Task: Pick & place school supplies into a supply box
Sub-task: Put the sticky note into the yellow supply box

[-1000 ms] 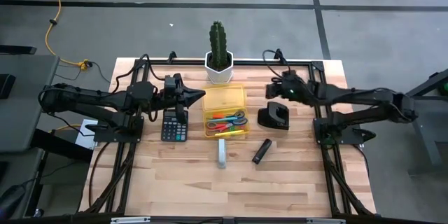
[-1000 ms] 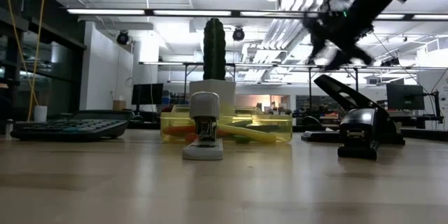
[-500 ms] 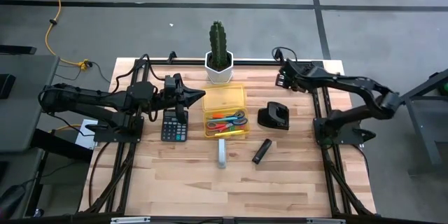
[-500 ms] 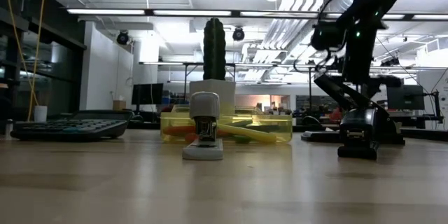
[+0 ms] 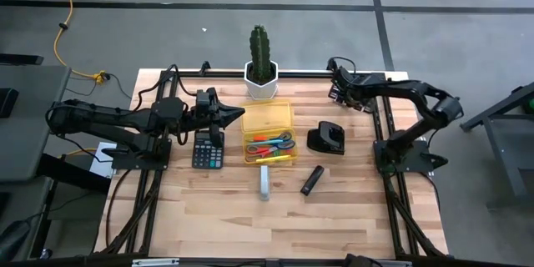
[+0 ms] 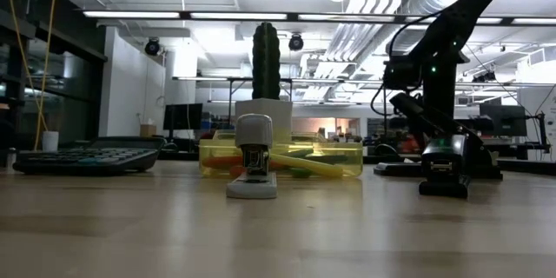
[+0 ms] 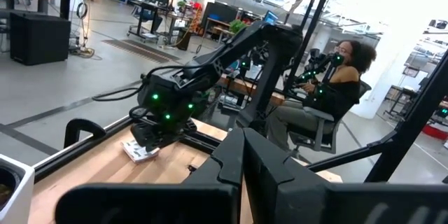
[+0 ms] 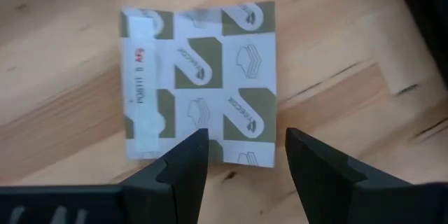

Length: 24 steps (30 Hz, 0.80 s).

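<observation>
The supply box (image 5: 267, 131) is a translucent yellow tray at mid-table, with red-handled and blue-handled scissors and pens lying inside; in the low view the box (image 6: 282, 157) stands behind a white stapler. My left gripper (image 5: 240, 117) is shut and hovers just left of the box, above the calculator's far end. My right gripper (image 5: 336, 90) is open near the table's far right corner. Its fingers (image 8: 183, 159) stand above a small white packet with olive print (image 8: 199, 84) that lies flat on the wood. The left wrist view shows that packet (image 7: 140, 150) under the right gripper.
A white hexagonal cactus pot (image 5: 260, 81) stands just beyond the box. A black calculator (image 5: 208, 149) lies left of it, a black hole punch (image 5: 326, 139) right of it. A white stapler (image 5: 264, 182) and a black marker-like piece (image 5: 312, 179) lie nearer. A person sits beyond the table (image 7: 329, 105).
My right arm has folded back from above the hole punch. Its gripper has moved toward the table's far right corner and come down lower, ending over the small packet. The left arm and the things on the table have stayed put.
</observation>
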Tool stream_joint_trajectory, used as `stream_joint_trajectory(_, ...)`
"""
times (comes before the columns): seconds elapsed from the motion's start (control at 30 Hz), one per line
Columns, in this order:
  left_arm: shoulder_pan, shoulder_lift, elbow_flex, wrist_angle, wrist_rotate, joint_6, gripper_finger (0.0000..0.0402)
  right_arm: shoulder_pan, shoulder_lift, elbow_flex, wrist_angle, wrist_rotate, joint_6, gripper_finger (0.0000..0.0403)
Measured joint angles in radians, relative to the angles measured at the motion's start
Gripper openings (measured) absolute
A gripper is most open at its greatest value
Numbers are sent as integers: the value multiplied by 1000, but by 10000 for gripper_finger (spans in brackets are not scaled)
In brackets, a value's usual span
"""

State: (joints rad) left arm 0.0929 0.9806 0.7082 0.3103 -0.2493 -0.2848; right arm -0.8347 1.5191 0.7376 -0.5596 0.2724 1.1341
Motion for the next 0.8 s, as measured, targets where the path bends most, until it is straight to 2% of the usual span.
stream_joint_trajectory(0.23,0,0,0,0,0,0,0,-26,42,1,6,-30,37,181)
stream_joint_trajectory(0.33,0,0,0,0,0,0,0,-29,44,2,11,-30,37,166)
stream_joint_trajectory(0.5,0,0,0,0,0,0,0,-29,43,2,13,-18,33,107)
stream_joint_trajectory(0.67,0,0,0,-5,3,0,0,-29,44,1,9,-3,-35,22)
stream_joint_trajectory(0.73,0,0,0,-10,3,0,0,-26,44,1,10,-3,-81,7)
stream_joint_trajectory(0.8,0,0,0,-16,3,0,0,-20,43,1,10,-3,-110,9)
